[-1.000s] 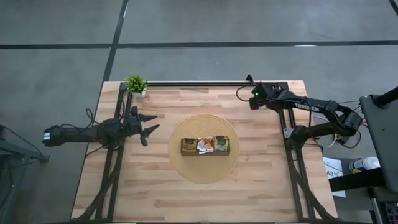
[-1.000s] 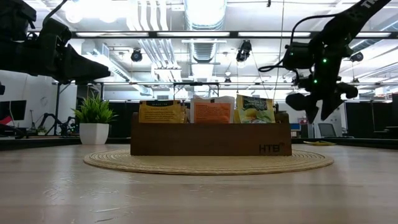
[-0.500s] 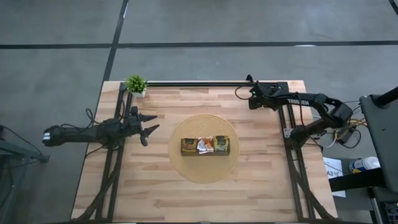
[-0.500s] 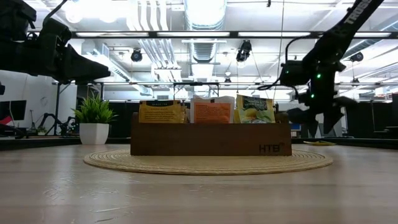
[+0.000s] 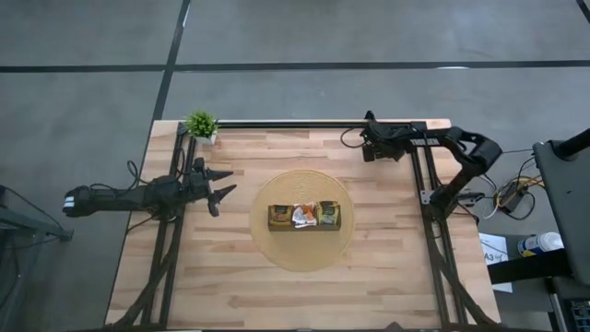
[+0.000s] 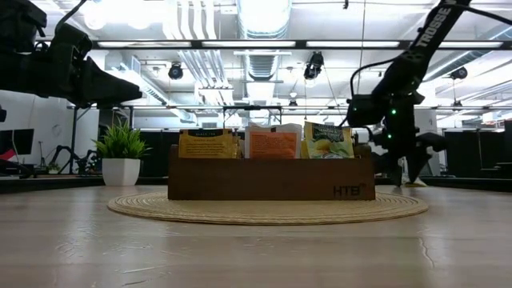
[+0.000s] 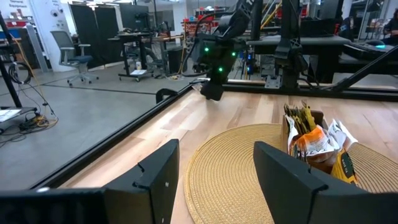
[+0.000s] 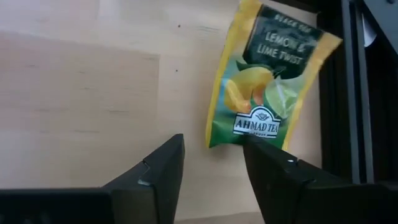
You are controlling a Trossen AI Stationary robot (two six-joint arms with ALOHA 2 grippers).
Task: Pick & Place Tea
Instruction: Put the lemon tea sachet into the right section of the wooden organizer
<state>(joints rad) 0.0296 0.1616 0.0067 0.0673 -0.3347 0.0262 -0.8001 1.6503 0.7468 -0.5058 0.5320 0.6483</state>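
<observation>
Tea sachet [image 8: 268, 79] lies flat on the desk [image 5: 240, 286] under the right gripper [image 8: 211, 163], jaws parted, empty; it should straddle one edge before closing.

Wood table [image 5: 230, 277]: mat [image 5: 267, 242], plant [image 5: 201, 124], loose sachet [image 8: 267, 81].

A green-and-yellow lemon-lime tea sachet [image 8: 270, 81] lies flat on the table near its far right corner, by the black rail. More sachets [image 5: 304, 215] stand upright at the table's middle: yellow [image 6: 206, 144], orange [image 6: 273, 144], green-and-yellow [image 6: 327, 142].
</observation>
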